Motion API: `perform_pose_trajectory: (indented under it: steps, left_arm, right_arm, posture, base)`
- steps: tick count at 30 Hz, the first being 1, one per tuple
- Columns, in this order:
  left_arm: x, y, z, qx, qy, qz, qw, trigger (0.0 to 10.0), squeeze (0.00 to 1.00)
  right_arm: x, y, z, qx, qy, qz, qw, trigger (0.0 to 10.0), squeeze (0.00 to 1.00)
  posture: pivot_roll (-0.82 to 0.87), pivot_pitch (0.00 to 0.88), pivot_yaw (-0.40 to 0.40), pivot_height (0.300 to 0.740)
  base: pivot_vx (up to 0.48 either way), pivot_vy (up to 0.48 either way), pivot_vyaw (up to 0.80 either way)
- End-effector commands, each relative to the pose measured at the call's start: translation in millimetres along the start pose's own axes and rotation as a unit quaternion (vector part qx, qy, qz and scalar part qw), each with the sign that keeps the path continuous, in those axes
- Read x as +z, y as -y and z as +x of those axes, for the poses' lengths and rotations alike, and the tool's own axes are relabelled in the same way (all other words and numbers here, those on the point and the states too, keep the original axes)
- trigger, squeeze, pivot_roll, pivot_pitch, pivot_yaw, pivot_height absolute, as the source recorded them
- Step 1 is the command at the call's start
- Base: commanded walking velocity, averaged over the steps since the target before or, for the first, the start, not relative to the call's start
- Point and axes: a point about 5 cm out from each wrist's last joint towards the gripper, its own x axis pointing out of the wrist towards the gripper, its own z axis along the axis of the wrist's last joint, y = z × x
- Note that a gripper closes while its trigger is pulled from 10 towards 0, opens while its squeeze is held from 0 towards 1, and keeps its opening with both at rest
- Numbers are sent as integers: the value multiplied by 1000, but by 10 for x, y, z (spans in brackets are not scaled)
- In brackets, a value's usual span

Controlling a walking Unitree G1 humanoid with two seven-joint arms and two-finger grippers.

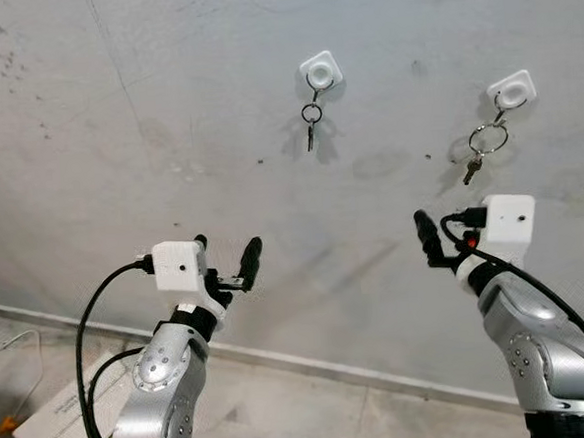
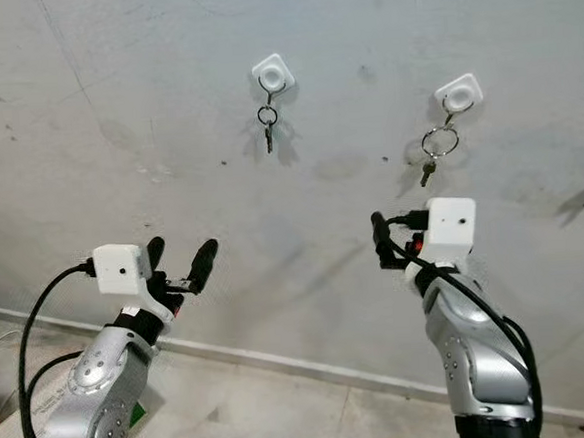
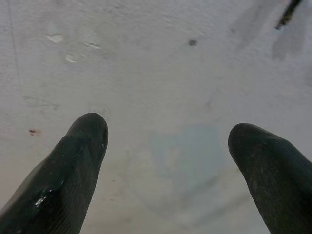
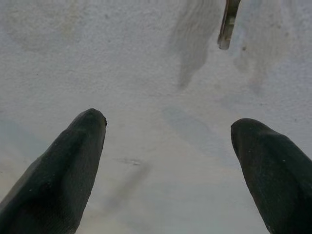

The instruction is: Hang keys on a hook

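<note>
Showing both sets of keys hung: one on the left hook, one on the right hook. Left gripper and right gripper hover below, near the wall, jaws wide apart and empty (task apparently complete). Risk: a raised arm could knock the right keys off their shallow hook.

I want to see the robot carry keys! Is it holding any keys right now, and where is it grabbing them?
No, nothing is held. The left gripper and right gripper are both open and bare. Both sets of keys hang on the wall hooks.
</note>
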Motion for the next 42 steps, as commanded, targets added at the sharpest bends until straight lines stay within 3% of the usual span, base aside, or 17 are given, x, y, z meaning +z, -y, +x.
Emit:
perform_pose_trajectory:
  steps: [1,6,12,18,24,30,34,42]
  left_arm:
    - [28,-16,-51,11,2,6,1000,10000,0]
    - [-56,-65,-117,12,-15,-9,1000,10000,0]
    - [-45,77,-122,-57,-36,1,998,10000,0]
    - [52,47,-58,-63,-28,13,998,10000,0]
    - [51,41,-65,-59,-33,5,998,10000,0]
    - [-8,82,-139,-75,-57,7,996,10000,0]
    - [24,85,-110,-92,-54,20,994,10000,0]
    - [49,-7,-70,-52,-42,7,998,10000,0]
  right_arm:
    - [-40,-52,24,12,-12,8,1000,10000,0]
    - [-39,-86,6,9,-10,21,1000,10000,0]
    - [-74,15,-35,-16,0,48,999,10000,0]
    - [-211,-92,4,-13,-35,92,995,10000,0]
    - [-193,-172,13,7,-33,77,996,10000,0]
    - [-162,-83,49,-25,-4,61,998,10000,0]
    - [-146,-124,54,-14,11,52,998,10000,0]
    - [-169,-172,35,18,-18,4,1000,10000,0]
  posture:
    - [93,0,-91,740]
    - [69,0,-76,740]
    - [72,0,-30,740]
    - [89,0,-13,740]
    - [96,0,-9,740]
    - [107,0,29,740]
    - [107,0,29,740]
    - [90,0,-9,740]
  base:
    - [0,0,-775]
    - [0,0,-779]
    - [0,0,-521]
    - [0,0,0]
    - [0,0,0]
    - [0,0,0]
    - [0,0,0]
    - [0,0,0]
